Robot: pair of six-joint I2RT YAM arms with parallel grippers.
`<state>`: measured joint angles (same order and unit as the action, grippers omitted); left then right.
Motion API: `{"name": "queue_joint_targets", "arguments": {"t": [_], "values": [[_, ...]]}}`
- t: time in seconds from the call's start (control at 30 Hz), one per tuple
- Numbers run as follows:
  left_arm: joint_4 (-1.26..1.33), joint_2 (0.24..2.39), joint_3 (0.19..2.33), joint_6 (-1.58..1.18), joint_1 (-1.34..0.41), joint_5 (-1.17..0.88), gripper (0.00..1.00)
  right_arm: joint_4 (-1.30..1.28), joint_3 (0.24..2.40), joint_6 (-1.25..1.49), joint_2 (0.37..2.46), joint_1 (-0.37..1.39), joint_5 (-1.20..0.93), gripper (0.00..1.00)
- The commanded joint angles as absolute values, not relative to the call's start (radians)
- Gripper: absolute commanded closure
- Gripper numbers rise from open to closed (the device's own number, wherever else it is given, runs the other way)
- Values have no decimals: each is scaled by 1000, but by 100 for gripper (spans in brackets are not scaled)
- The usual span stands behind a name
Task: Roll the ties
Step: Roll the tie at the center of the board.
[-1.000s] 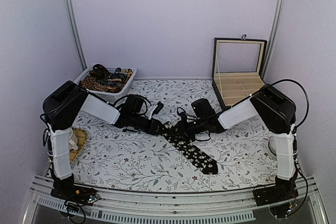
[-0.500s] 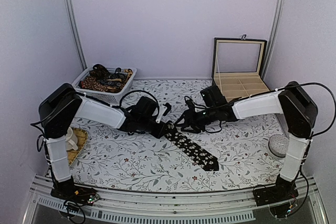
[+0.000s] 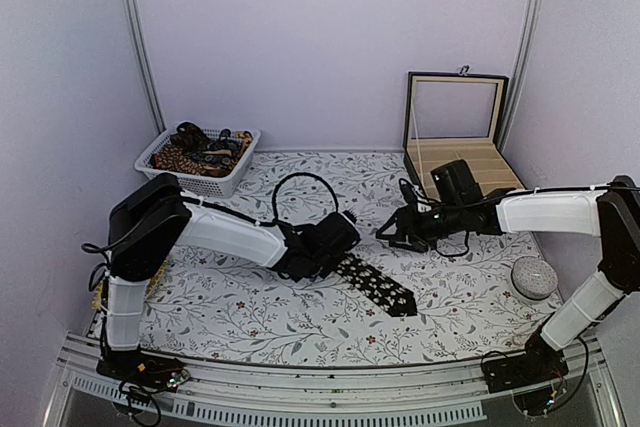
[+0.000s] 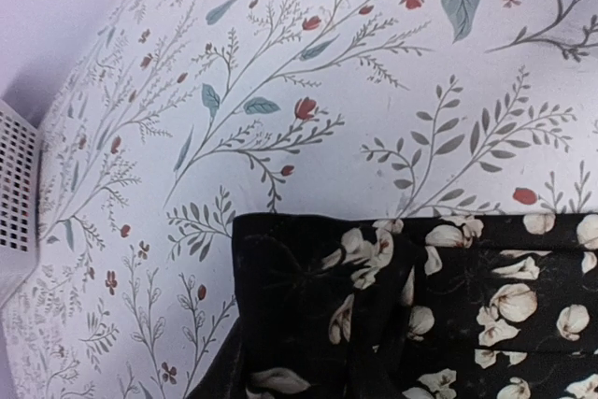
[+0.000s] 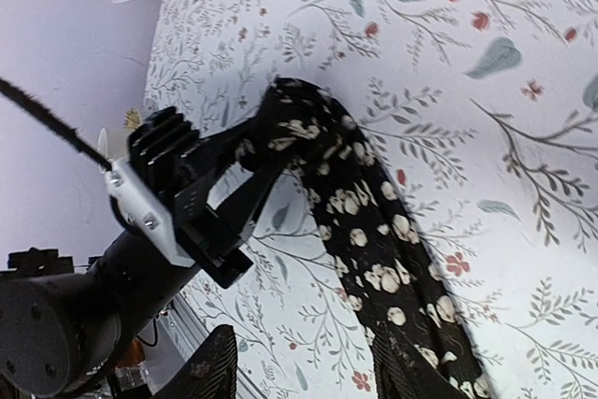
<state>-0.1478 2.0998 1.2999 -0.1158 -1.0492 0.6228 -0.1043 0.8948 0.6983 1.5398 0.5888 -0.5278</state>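
A black tie with pale flower specks lies on the floral tablecloth, its wide end toward the front right. My left gripper is shut on its rolled narrow end. In the left wrist view the bunched tie fills the bottom and hides my fingers. The right wrist view shows the left gripper clamped on the tie. My right gripper is open and empty; its fingers stand wide over the cloth.
A white basket with several other ties stands at the back left. An open wooden box with compartments stands at the back right. A grey round object lies near the right arm's base.
My left gripper has turned at the tie's end, and the flat part of the tie is shorter. My right gripper has let go and drawn back to the right.
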Motion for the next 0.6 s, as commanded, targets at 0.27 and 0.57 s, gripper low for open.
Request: {"name": "queue_joint_targets", "arguments": {"t": [0.27,0.57], "values": [[-456,2292,1436,-122,-1169,838,92,-72,839,710,1485,546,-550,51],[-591,2373,1567,-173,-1210,880,91,95,732,830,1603,546,-687,61]]}}
